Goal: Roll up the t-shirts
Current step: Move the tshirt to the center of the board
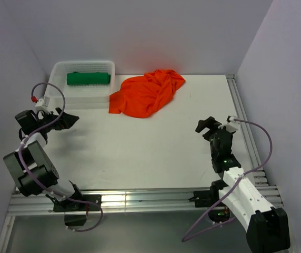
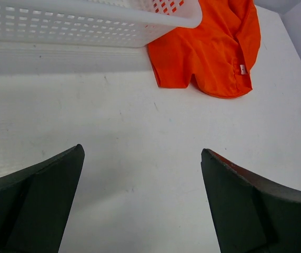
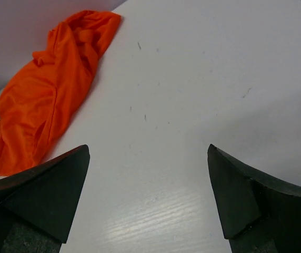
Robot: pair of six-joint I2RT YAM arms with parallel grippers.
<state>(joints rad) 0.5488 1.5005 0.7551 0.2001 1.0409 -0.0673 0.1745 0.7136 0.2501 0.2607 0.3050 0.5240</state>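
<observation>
Hands released, both: left hand low over the left side of the desk, fingers spread wide, only white desk surface between them; right hand over the right side, likewise spread and gripping nothing. Well apart from each other, 1 on either side.

Beyond the left hand, white mesh basket at the far-left corner against the back wall. Inside it, dark green t-shirt, rolled into a tight log lying lengthwise.

Just right of the basket, orange-red t-shirt, unrolled, crumpled in a loose heap near the far edge, its left edge meeting the basket's near-right corner. In the left wrist view, a sleeve and hem lying flat on the desk, small white tag showing.

Both hands well apart from the 2 t-shirts.
</observation>
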